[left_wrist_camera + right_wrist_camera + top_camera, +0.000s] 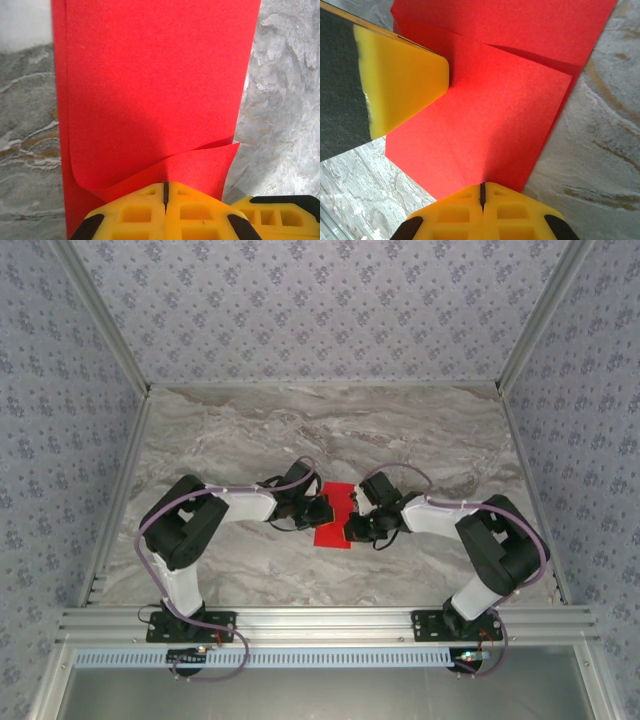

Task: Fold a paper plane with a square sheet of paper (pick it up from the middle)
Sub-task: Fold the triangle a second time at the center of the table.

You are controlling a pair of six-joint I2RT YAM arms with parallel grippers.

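Both with jaws pressed together, left gripper point(165, 186) and right gripper point(481, 186) look mid-fold on the paper point(150, 100); next, probably flatten that curl point(82, 181).

The square sheet of paper point(335, 532) lies at the middle of the table point(300, 430), left gripper point(320, 510) at its left edge, right gripper point(357, 526) at its right.
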